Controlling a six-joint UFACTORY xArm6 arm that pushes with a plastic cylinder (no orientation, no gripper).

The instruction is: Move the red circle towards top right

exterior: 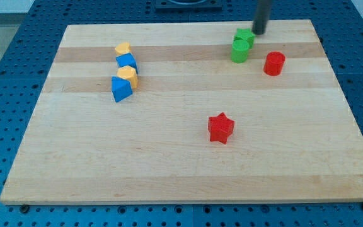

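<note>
The red circle [273,64] is a short red cylinder on the wooden board [188,164], toward the view's upper right. My tip [259,31] is at the view's top, up and to the left of the red circle and apart from it. The tip stands just right of the upper of two green blocks [244,37], close to it or touching it. The second green block [239,51] sits right below the first.
A red star [220,128] lies near the middle of the board. At the upper left is a column of blocks: a yellow heart [123,48], a blue block [126,61], a yellow block [127,75] and a blue block [121,89].
</note>
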